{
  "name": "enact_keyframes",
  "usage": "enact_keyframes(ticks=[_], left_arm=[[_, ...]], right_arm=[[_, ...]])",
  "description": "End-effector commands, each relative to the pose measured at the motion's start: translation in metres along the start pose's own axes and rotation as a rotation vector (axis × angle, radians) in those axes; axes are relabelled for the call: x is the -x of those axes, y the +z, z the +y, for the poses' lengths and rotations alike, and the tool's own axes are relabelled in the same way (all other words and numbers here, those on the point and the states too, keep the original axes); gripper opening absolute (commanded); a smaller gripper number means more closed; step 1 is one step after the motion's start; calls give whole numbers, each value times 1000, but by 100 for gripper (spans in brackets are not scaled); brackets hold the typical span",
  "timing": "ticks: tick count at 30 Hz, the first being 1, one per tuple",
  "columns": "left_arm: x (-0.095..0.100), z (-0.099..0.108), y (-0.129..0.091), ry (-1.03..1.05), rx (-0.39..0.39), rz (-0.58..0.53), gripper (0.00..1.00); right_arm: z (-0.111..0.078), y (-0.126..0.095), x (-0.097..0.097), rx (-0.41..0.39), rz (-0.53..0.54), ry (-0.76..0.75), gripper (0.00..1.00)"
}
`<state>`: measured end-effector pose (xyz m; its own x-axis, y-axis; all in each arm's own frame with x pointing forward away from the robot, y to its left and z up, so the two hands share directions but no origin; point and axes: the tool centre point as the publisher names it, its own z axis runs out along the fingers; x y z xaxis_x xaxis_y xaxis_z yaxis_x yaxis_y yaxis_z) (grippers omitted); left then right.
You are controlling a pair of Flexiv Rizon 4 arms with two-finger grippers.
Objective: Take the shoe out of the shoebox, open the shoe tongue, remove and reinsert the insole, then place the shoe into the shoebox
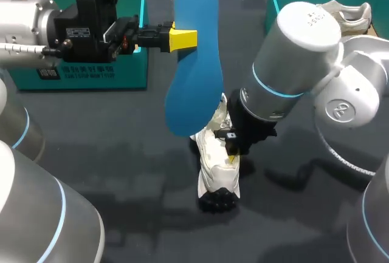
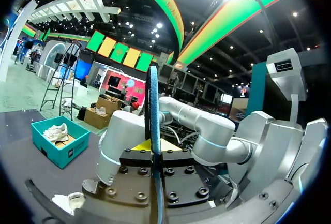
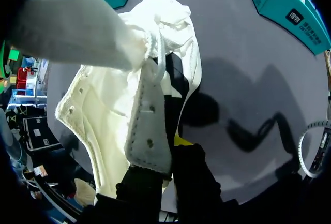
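Guessing the big risk is the insole (image 1: 194,56) buckling or snagging on the shoe (image 1: 216,166) collar going back in, since the left tool (image 1: 182,38) pinches just one edge, tips closed thin on it. The insole hangs upright, its low end well above the shoe's opening. The right tool (image 1: 234,153) is clamped on the shoe's side, steadying it on the desk (image 1: 109,172). A slip there could tip the shoe.
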<state>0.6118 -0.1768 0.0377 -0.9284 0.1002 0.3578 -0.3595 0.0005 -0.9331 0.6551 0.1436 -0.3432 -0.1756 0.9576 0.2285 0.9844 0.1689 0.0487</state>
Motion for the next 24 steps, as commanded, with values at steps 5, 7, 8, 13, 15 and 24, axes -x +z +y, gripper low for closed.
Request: enact_keyframes(ticks=[5,7,8,13,15,24], left_arm=[[0,1,1,0,0,-1,0],[0,1,1,0,0,-1,0],[0,1,1,0,0,-1,0],[0,1,1,0,0,-1,0],[0,1,1,0,0,-1,0],[0,1,1,0,0,-1,0]], right_arm=[[7,14,0,-35,8,-43,0],[8,16,2,-40,14,-50,0],[8,17,3,-39,13,-54,0],[14,25,7,-38,21,-52,0],[16,28,9,-35,27,-48,0],[20,41,13,-41,51,-59,0]])
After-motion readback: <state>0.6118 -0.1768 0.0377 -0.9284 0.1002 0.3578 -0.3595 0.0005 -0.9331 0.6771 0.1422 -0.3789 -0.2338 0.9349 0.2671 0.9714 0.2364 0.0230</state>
